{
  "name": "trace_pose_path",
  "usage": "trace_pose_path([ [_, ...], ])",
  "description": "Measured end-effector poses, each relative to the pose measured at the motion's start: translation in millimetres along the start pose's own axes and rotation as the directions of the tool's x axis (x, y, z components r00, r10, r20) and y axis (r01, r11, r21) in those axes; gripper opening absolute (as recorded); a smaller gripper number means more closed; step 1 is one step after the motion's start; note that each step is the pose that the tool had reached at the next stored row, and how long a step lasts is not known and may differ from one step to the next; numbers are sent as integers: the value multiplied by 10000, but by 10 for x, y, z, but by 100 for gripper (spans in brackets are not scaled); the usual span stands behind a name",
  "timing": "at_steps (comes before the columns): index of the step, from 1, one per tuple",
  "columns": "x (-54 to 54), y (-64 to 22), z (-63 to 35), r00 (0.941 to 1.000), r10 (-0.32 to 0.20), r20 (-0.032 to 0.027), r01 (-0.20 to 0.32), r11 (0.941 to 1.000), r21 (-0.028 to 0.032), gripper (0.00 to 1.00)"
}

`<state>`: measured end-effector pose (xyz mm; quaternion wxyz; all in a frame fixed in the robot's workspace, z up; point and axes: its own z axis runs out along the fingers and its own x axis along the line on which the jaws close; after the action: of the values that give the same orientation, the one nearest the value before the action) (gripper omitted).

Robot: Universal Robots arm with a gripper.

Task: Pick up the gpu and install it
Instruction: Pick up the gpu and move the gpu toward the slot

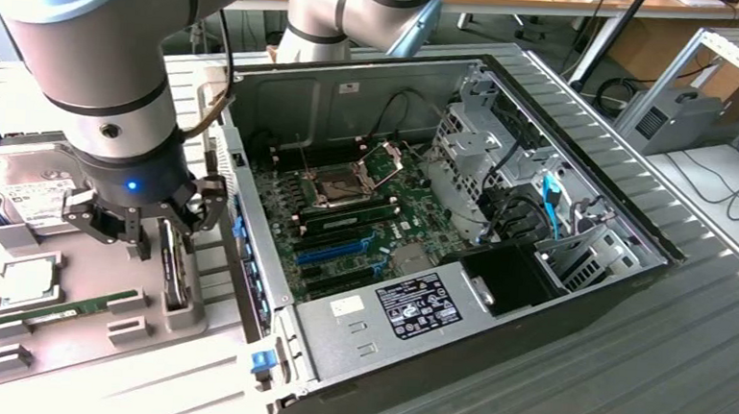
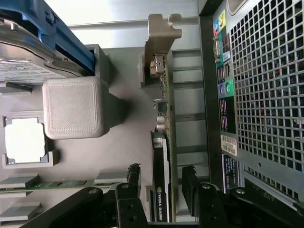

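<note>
Beside the open computer case (image 1: 470, 242), on the gray fixture tray (image 1: 91, 344) lying on the slatted bench (image 1: 667, 379), the gpu (image 1: 176, 274) is standing on its long edge in a slot. The pincer (image 1: 163, 235) is hanging directly over it. In the wrist view the pincer (image 2: 161, 173) is standing open, its two black fingers (image 2: 190, 183) straddling the gpu (image 2: 164, 142), one on each face of the card. A narrow gap is showing on either side, so it is gripping nothing. The fingers are sitting over the end of the card that carries the NVIDIA label, well apart from the pale metal bracket (image 2: 161, 33) at the opposite end. The card's long axis is running parallel to the case's perforated rear panel (image 2: 266, 85), just beside it. Its bracket end is pointing toward the side of the tray where the hard drive (image 1: 24, 186) is lying. Its labelled end is pointing toward the side where the RAM stick (image 1: 62, 311) is resting. Between those two, the processor chip (image 1: 31, 283) is sitting in its own pocket, on the far side of the gpu from the case.
</note>
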<state>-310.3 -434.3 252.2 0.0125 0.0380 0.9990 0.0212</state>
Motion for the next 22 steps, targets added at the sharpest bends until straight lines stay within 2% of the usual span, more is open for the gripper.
trace_pose_path([
  [13,1,0,74,10000,-1,-6,1,10000,1,48],
  [22,9,35,112,10000,6,-7,-6,10000,1,48],
])
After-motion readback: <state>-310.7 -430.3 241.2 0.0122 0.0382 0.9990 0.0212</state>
